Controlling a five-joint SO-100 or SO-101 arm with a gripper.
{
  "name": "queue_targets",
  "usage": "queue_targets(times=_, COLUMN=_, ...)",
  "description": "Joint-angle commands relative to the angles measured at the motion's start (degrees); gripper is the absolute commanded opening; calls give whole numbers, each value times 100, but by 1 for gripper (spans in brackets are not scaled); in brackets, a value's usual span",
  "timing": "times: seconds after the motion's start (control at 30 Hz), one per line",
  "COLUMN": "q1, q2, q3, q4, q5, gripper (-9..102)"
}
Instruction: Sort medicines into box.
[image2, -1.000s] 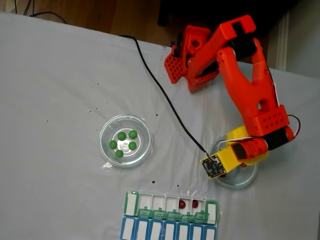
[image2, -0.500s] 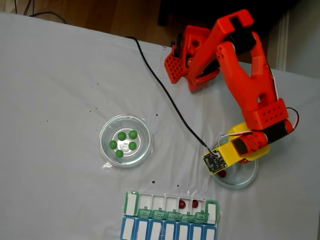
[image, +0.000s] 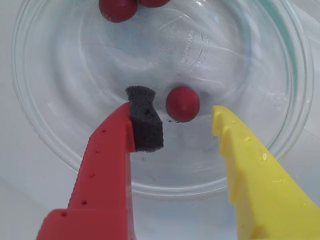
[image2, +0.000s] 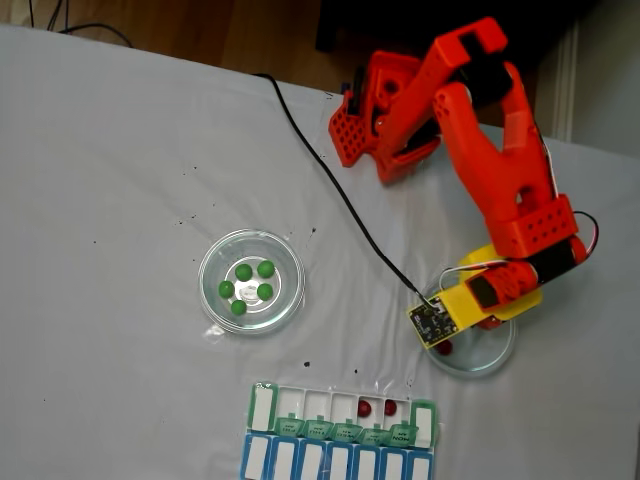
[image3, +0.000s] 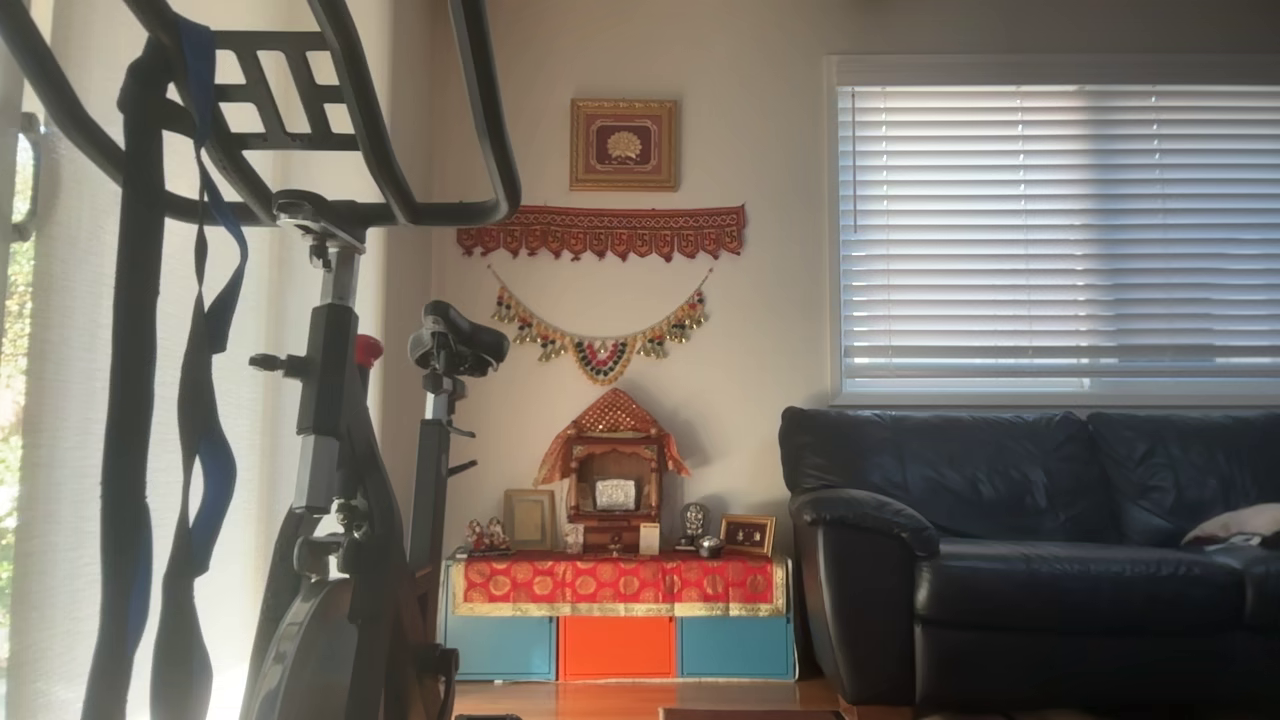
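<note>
In the wrist view my gripper is open inside a round clear dish. A dark red pill lies between the red finger's black foam pad and the yellow finger, touching neither. Two more red pills lie at the dish's far edge. In the fixed view the orange arm bends down over that dish, where one red pill shows. The green box lies at the bottom edge with two red pills in its right compartments. Several green pills sit in the left dish.
A blue row with white lids adjoins the box below. A black cable runs across the white table from the top to the wrist camera. The arm's base stands at the top. The other view shows a room with a sofa.
The wrist has shifted slightly up and to the right over the right dish. The pills in the box and in the left dish have not moved.
</note>
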Motion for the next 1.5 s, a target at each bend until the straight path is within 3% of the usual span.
queue_targets(times=0.0, q1=-158, q2=149, q3=-18, q4=-53, q5=97, gripper=20)
queue_targets(times=1.1, q1=-747, q2=-211, q3=466, q4=-633, q5=281, gripper=12)
queue_targets(times=1.47, q1=-809, q2=-483, q3=123, q4=-281, q5=299, gripper=10)
